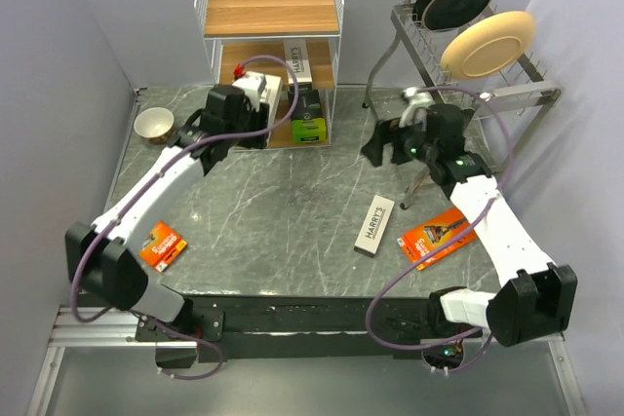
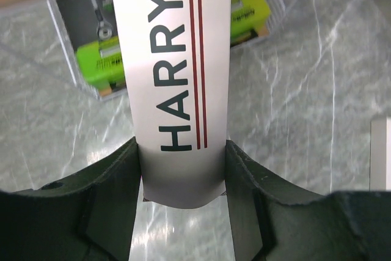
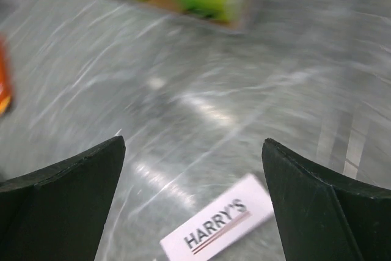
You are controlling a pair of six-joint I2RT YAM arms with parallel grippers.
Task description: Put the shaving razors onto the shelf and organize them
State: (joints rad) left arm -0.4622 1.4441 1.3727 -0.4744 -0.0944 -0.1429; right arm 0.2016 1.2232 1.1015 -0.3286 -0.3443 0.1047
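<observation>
At shelf [image 1: 268, 9] front: white HARRY'S box [image 2: 174, 59] is gripped by left tool [image 2: 182, 166], green-ended boxes [image 1: 310, 116] are seen on a lower tier just beside | On worktop [image 1: 283, 192]: second HARRY'S box [image 1: 374, 225] is laid flat, right tool [image 3: 192, 163] is spread wide nearby, gripping nothing | left orange pack [image 1: 164, 245], right orange pack [image 1: 434, 238]: both laid flat.
</observation>
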